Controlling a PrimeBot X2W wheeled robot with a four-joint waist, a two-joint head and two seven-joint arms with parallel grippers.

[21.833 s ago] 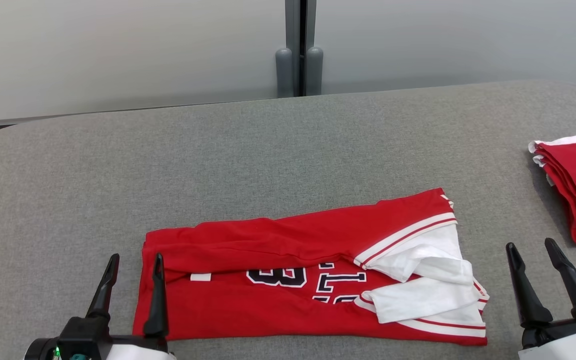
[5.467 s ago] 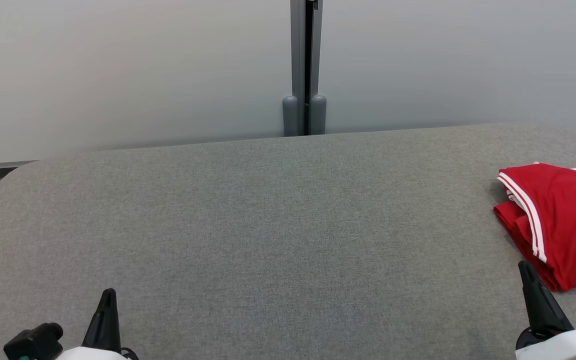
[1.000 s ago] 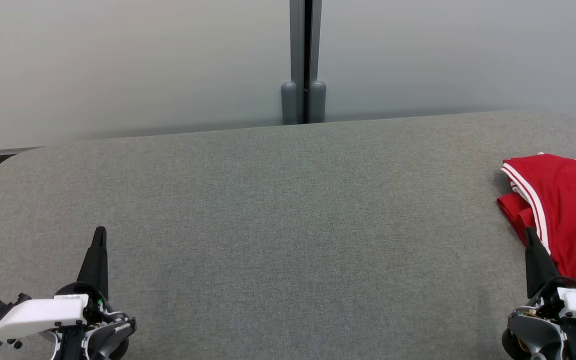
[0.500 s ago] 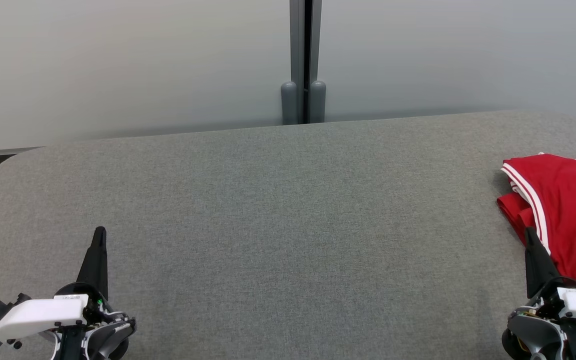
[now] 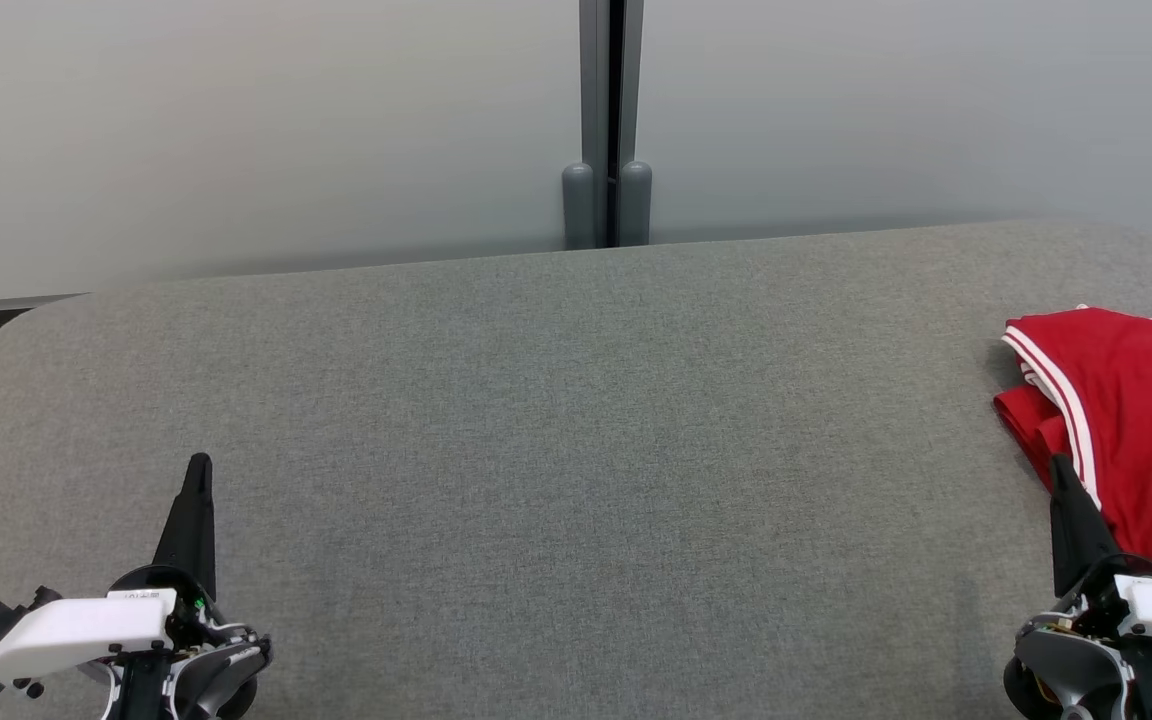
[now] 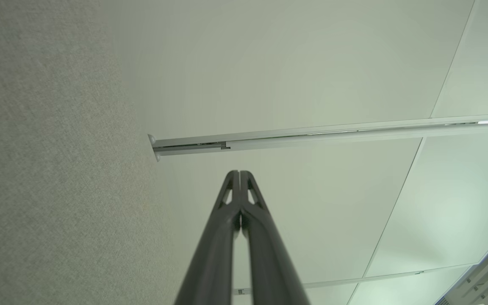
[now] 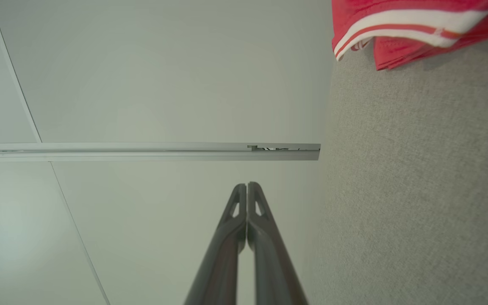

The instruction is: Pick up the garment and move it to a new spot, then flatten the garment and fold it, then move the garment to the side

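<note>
Ahead, grey table [image 5: 576, 420] — pale wall [image 5: 236, 130], garment [image 5: 1136, 400] rightward

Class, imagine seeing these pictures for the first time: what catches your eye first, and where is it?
The red garment with white stripes stands out, folded at the right edge of the grey table. Then come the dark left tool at the lower left and the right tool at the lower right near the garment, both shut and empty.

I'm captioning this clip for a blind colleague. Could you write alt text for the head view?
A folded red garment with white trim lies at the right edge of a grey padded table. The left gripper and right gripper sit at the lower corners, fingers shut, pointing up, holding nothing.
</note>
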